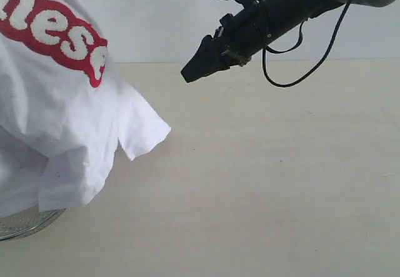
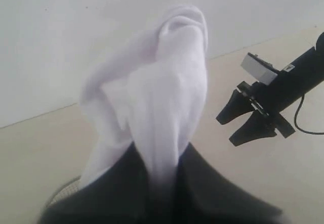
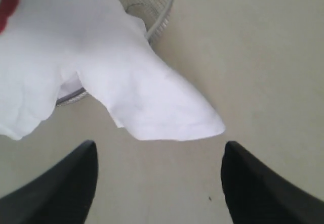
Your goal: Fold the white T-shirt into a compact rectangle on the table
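white T-shirt cropped at left edge, wire basket mostly hidden beneath, left end effector blurred

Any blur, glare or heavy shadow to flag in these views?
Exterior view: sharp, evenly lit, faint shadow under the white T-shirt on the table. Left wrist view: the left gripper and the pinched cloth are out of focus; the right gripper beyond is clearer. Right wrist view: gripper fingers blurred, sleeve fairly sharp.
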Controlling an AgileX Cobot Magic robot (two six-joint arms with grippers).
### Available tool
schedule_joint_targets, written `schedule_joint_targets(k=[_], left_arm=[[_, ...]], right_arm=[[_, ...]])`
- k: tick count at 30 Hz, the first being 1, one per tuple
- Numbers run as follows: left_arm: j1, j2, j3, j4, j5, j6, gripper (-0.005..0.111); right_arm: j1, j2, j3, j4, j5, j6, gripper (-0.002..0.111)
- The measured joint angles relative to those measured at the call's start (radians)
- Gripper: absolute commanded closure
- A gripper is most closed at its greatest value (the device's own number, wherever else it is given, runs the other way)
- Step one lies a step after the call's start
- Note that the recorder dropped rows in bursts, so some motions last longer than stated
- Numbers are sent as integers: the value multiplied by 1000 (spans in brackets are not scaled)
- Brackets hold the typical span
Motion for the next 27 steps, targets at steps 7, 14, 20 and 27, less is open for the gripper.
schedule_joint_targets(k=[7, 14, 20, 27], left_arm=[[0, 0, 0, -80, 0, 10, 102], [0, 0, -1, -145, 2, -7, 102], [-65, 0, -1, -149, 2, -18, 102], [-149, 0, 13, -97, 4, -60, 102]], right_arm=[[6, 0, 0, 145, -89, -259, 46], [31, 0, 0, 189, -163, -347, 46], [31, 0, 0, 236, -130, -396, 46], [19, 0, -4, 353, -51, -451, 46]])
